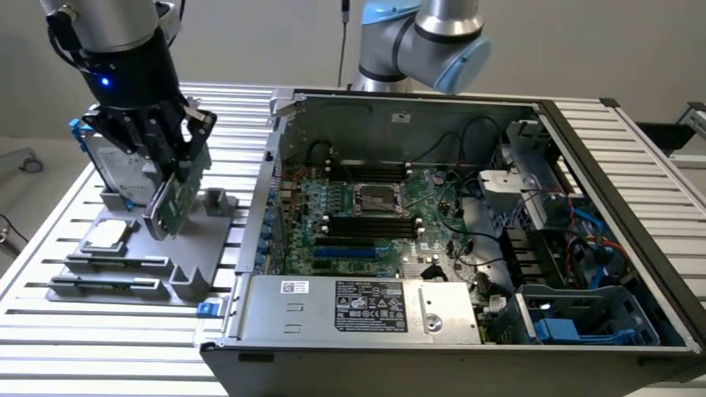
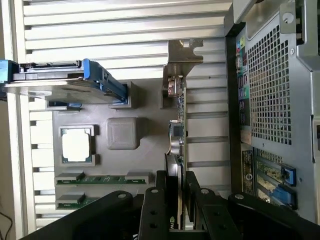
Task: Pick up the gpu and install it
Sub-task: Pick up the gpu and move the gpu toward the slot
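gpu (image 1: 168,207) | thin green card, silver bracket (image 2: 182,57) | clamped edge-on in end effector (image 2: 175,176)

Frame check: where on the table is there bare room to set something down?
Bare slats of the table on the near side of the grey fixture in the exterior view, and beyond it up to the case's back corner. Crowded: the fixture, where the hand grips the gpu beside the hard drive.
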`<act>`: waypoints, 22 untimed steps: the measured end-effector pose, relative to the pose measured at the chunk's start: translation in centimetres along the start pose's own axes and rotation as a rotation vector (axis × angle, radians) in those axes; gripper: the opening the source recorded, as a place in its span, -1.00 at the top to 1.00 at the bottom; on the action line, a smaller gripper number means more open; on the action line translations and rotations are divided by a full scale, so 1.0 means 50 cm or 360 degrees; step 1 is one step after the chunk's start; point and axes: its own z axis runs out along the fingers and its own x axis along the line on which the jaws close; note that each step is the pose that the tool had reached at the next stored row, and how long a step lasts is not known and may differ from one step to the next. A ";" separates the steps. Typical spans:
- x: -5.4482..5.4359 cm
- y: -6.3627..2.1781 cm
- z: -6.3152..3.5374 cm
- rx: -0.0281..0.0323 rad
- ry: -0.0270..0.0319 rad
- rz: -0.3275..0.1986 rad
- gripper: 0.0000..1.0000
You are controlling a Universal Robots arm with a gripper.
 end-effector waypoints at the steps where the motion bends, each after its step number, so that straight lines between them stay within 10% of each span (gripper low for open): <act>1: -0.001 0.001 -0.009 -0.00001 0.00000 0.0000 0.47; 22: -0.165 0.023 -0.192 -0.00231 0.00370 -0.0006 0.47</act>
